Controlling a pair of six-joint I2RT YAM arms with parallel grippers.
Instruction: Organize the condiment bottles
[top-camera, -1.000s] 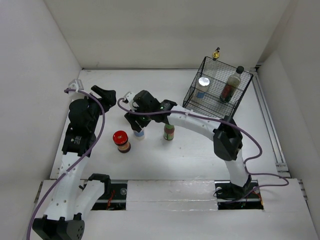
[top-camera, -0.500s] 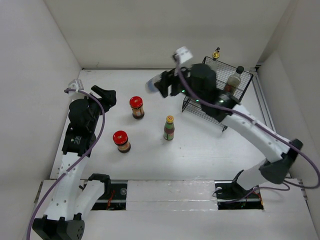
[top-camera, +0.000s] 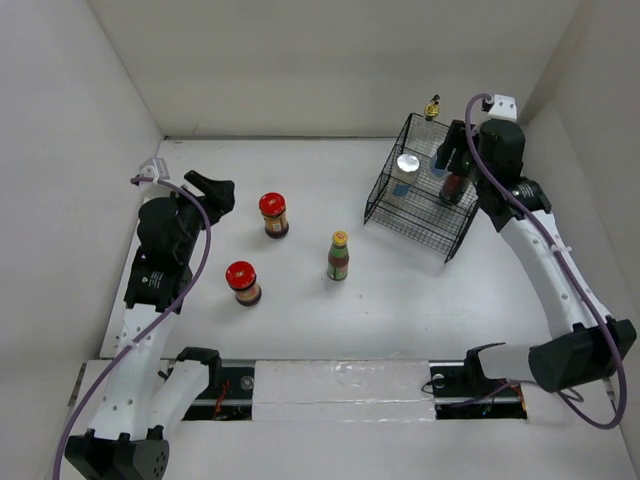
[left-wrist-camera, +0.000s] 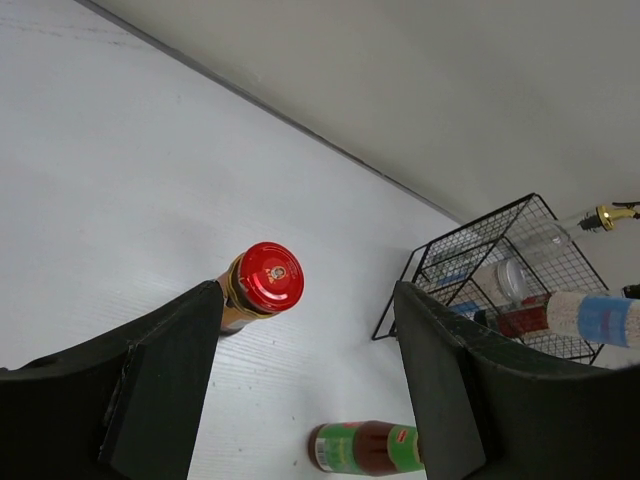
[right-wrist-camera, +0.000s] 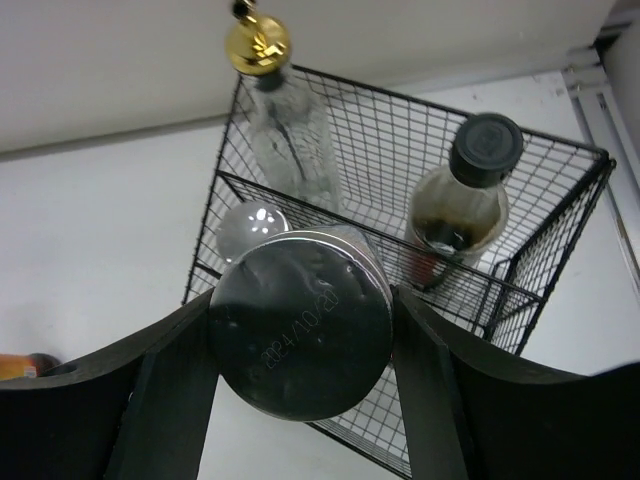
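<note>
My right gripper (top-camera: 446, 153) (right-wrist-camera: 300, 305) is shut on a silver-capped white bottle (right-wrist-camera: 300, 340) (top-camera: 441, 160) and holds it above the black wire basket (top-camera: 415, 220) (right-wrist-camera: 560, 145). Inside the basket stand another silver-capped white bottle (top-camera: 406, 168) (right-wrist-camera: 248, 226) and a black-capped dark bottle (right-wrist-camera: 470, 190). A gold-topped clear bottle (top-camera: 432, 106) (right-wrist-camera: 272, 95) stands at the basket's far edge. Two red-lidded dark jars (top-camera: 272, 214) (top-camera: 242, 282) and a yellow-capped green bottle (top-camera: 339, 256) (left-wrist-camera: 365, 447) stand on the table. My left gripper (top-camera: 212, 188) (left-wrist-camera: 310, 400) is open and empty, left of the far jar (left-wrist-camera: 262, 288).
White walls close in the table at the back and on both sides. A metal rail (top-camera: 535, 240) runs along the right edge next to the basket. The left wrist view shows the basket (left-wrist-camera: 480, 265) beyond the far red-lidded jar.
My right arm has lifted the silver-capped white bottle from the table's middle and swung it right to above the basket. The far red-lidded jar is now uncovered. The left arm has not moved.
</note>
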